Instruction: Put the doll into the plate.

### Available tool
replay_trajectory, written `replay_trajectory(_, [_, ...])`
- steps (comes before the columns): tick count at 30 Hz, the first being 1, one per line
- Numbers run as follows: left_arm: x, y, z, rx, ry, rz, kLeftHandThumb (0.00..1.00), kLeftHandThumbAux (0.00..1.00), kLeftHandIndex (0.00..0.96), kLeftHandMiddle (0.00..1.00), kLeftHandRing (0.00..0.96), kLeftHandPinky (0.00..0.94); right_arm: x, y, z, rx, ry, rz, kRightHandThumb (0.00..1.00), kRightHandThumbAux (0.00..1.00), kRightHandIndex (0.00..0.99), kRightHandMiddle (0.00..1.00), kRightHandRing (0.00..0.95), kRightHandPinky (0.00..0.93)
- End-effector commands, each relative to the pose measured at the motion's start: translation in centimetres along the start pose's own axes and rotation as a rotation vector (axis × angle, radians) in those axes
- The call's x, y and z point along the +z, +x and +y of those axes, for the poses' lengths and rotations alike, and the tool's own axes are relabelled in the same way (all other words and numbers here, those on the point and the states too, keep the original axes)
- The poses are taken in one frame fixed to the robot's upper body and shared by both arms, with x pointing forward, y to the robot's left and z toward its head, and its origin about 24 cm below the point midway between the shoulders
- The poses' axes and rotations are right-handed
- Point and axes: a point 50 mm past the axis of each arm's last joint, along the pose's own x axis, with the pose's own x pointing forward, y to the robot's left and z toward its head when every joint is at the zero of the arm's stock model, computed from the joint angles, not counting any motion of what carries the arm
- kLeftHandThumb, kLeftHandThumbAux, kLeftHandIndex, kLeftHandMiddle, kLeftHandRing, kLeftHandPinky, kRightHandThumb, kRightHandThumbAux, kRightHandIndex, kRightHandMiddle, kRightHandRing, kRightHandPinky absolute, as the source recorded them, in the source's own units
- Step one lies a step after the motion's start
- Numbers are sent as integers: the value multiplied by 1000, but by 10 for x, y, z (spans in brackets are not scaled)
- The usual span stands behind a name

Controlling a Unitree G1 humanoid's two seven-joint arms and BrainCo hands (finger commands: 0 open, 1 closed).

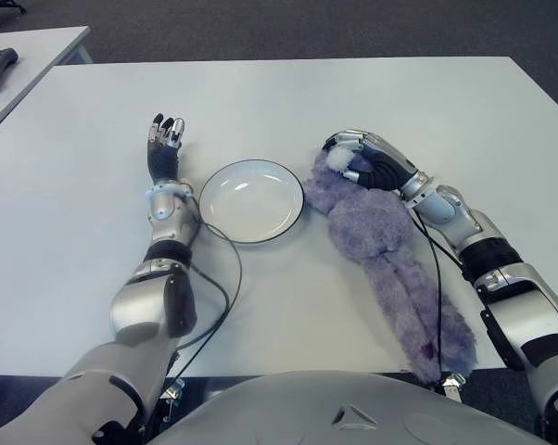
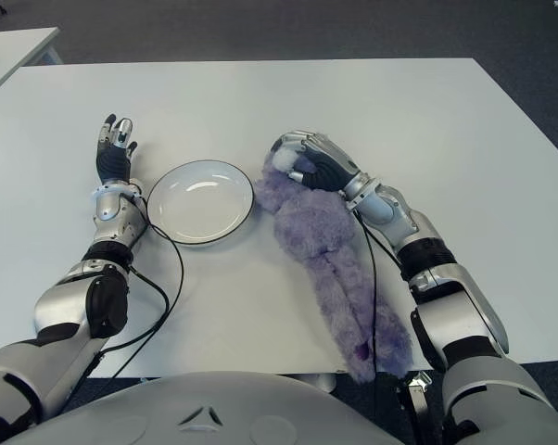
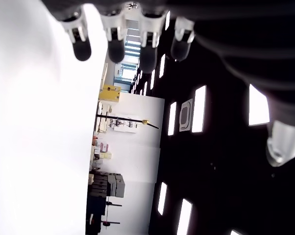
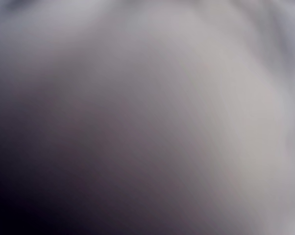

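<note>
In the left eye view, a long purple plush doll (image 1: pixel 381 250) lay on the white surface (image 1: pixel 353 102), stretching from the centre of the frame toward the lower right, its head end just beside the right rim of an empty white plate (image 1: pixel 252 200). The right hand (image 1: pixel 358 156) sat over the doll's head end with fingers curled into the fur, apparently gripping it. The left hand (image 1: pixel 165 144) showed at centre left, just left of the plate, fingers loosely extended and holding nothing. The right eye view showed the same layout, with the doll's far end reaching the surface's near edge at the lower middle. The left wrist view showed straight fingertips (image 3: pixel 82 49) along the top of the frame, with nothing between them. The right wrist view was filled with a grey blur, likely fur pressed close. The doll looked light, soft and floppy; held by the head, its long body would probably dangle and drag, so a grip nearer the middle might carry better.
</note>
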Motion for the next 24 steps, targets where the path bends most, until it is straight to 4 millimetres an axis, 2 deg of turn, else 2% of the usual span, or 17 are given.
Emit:
replay_trajectory(1, [-113,-103,26,149,-40,474,0,501,54,123,66,0,-3,-18,30,73,65,45,710,712,440,879,867,826])
replay_trajectory(14, [-113,-102,26,156,-46,470,0,495,53,123,67,0,-3,-17,21,16,30,-7,708,713,439,875,850,851])
replay_trajectory(24, [-113,-102,26,160,-54,476,0,502,50,117,61,0,-4,-12,4,-84,15,-53,706,715,439,873,849,850])
